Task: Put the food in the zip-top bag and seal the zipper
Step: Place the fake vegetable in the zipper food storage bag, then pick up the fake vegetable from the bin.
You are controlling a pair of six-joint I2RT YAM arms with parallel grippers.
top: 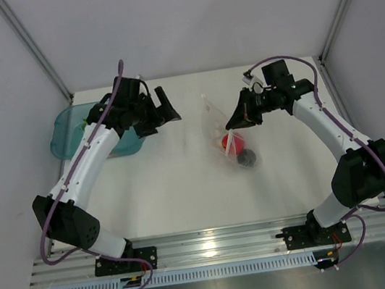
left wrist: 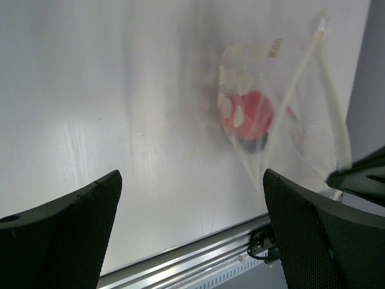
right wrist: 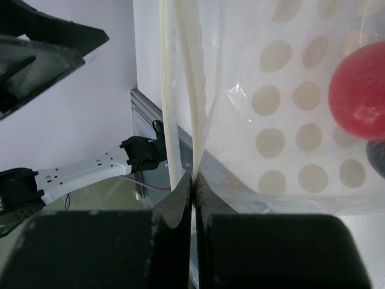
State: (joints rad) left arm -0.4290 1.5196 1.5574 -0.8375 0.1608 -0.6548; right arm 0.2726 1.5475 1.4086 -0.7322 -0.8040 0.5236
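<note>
Step in hand: filling the zip-top bag point(top: 220, 124); I judge it part-loaded, not yet ready to seal
Right gripper point(right wrist: 192, 180): jaws together, clamped on the bag's edge right at the zipper point(right wrist: 170, 90), holding that side lifted off the table
Zipper: its two pale strips run apart from the pinch point, so the mouth looks unsealed
Food in bag: the red tomato point(right wrist: 361, 90) and the dark round piece point(top: 247, 156) lie inside, low in the bag, touching each other
Radish: I can't find it for sure; a speck of green point(top: 84, 120) shows in the teal tray point(top: 66, 131) behind my left arm, possibly its leaves
Left gripper point(left wrist: 191, 177): jaws wide apart, holding nothing, hanging between tray and bag and facing the bag
Next move: I'd take the left gripper to the tray for the radish, then feed it through the mouth while the right keeps its pinch; pressing the strips together comes after
</note>
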